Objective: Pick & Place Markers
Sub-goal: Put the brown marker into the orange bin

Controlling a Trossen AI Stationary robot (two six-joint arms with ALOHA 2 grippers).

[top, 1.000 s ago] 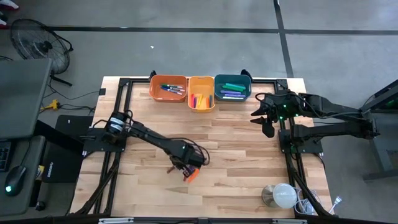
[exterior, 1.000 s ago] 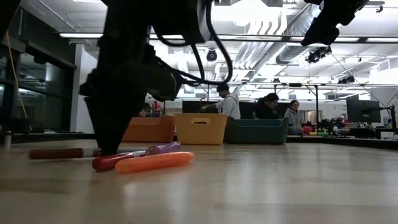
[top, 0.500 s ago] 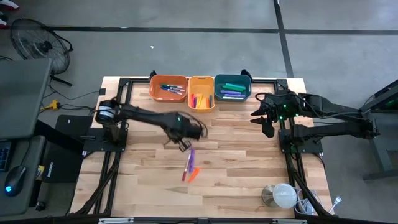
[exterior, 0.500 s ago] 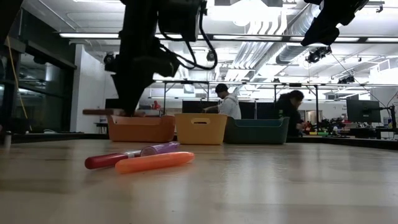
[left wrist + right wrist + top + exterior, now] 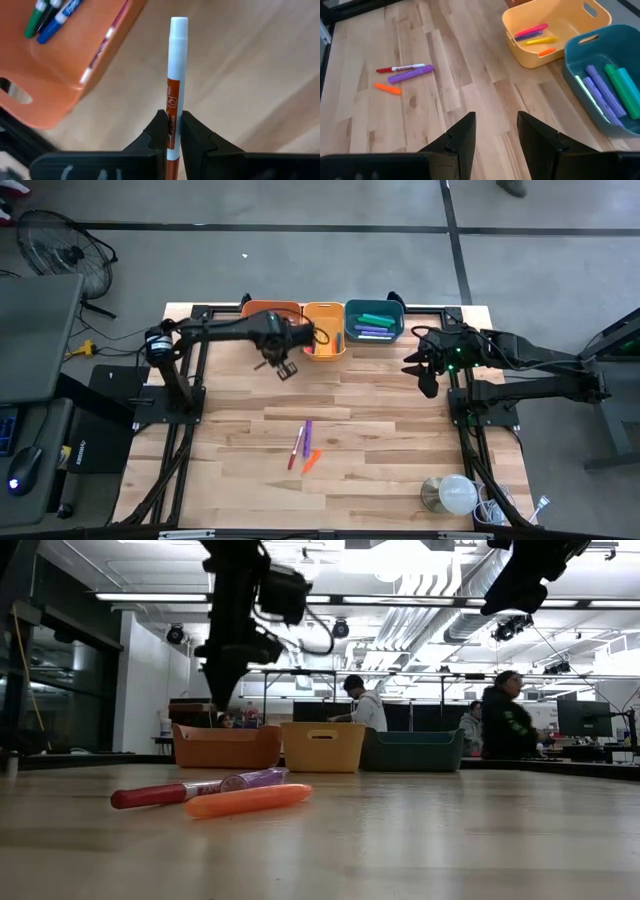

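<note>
My left gripper (image 5: 283, 368) hangs above the table just in front of the orange bin (image 5: 262, 311). It is shut on a white marker with a brown label (image 5: 176, 60), which shows as a level dark bar in the low view (image 5: 195, 705). A red marker (image 5: 295, 450), a purple marker (image 5: 308, 432) and an orange marker (image 5: 312, 462) lie flat on the wood near the table's middle. My right gripper (image 5: 495, 130) waits open above the table's right side (image 5: 425, 375), with nothing between its fingers. My left gripper pinches the marker's barrel at the brown label (image 5: 172, 107) between its two fingers. The fingers come from above, pointing steeply down, and lie across the marker. The marker sits level, lifted clear of the table, with its white end (image 5: 178, 25) sticking out beyond the fingers.
Three bins stand in a row at the far edge: the orange bin, a yellow bin (image 5: 323, 330) and a teal bin (image 5: 373, 321), each holding markers. A lamp-like round object (image 5: 452, 494) sits at the near right corner. People move about in the room beyond the table (image 5: 505, 725).
My left gripper has risen from the cluster of markers near the table's middle and swung toward the far edge, up to the orange bin, carrying the brown-labelled marker clear of the table. Its wrist has turned on the way. The three other markers stay on the wood.
</note>
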